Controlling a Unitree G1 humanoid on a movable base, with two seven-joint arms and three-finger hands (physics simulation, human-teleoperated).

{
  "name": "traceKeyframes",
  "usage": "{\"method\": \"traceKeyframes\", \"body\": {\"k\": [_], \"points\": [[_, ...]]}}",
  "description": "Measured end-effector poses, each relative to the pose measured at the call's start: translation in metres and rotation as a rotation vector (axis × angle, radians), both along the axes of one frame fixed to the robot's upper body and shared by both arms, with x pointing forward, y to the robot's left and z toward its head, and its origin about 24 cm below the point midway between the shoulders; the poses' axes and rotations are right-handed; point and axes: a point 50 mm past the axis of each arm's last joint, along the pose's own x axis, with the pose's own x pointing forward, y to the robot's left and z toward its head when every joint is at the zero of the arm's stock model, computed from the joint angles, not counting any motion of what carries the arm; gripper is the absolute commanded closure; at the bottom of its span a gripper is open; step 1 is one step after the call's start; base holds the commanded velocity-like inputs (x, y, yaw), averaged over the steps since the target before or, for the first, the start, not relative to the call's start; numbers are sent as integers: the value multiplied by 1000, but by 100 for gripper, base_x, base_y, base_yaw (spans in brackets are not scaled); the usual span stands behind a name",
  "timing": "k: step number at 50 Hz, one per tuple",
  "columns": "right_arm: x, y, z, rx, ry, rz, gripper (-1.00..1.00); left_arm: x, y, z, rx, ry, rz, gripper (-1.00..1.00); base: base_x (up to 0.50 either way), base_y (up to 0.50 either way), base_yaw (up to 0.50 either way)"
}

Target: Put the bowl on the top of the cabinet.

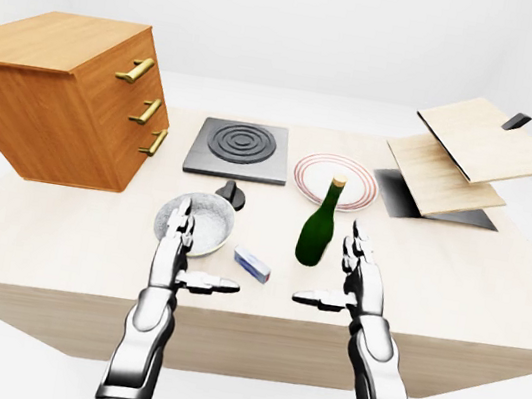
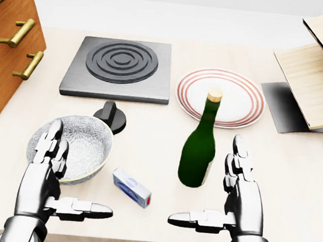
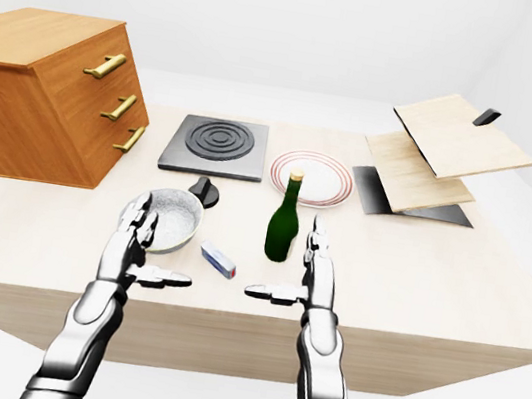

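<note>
A grey patterned bowl point(image 2: 80, 147) sits on the light wooden table point(image 2: 296, 165), at lower left in the head view. My left hand point(image 2: 62, 171) is open, its fingers upright just over the bowl's near left rim, thumb pointing right. My right hand point(image 2: 224, 189) is also open, beside a green bottle point(image 2: 199, 146) and holding nothing. The wooden cabinet point(image 1: 55, 90) with three brass handles stands at the table's left, its flat top point(image 1: 54, 36) bare.
A black stove plate point(image 2: 121, 67) and a red-rimmed white plate point(image 2: 233, 103) lie beyond the bowl. A black knob point(image 2: 111, 115) touches the bowl's far rim. A small blue-white box point(image 2: 131, 188) lies between my hands. Stacked wooden boards point(image 1: 471, 151) rise at the right.
</note>
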Motion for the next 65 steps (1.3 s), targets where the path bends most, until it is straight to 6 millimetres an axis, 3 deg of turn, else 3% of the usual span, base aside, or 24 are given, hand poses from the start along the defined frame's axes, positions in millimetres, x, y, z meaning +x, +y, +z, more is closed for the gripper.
{"method": "traceKeyframes", "body": {"k": [13,27,35,65], "points": [[2,-4,2,-12,-29,1,-100,4,9,0,-11,-10,29,-100,0,0,0],[-19,-2,52,-144,-272,-33,-100,-22,24,59,51,-305,151,-100,0,0,0],[-28,-2,69,-194,-348,-53,-100,-34,28,77,79,-386,196,-100,0,4,0],[-36,0,81,-253,-398,-59,-100,-44,29,87,109,-427,220,-100,0,50,0]]}}
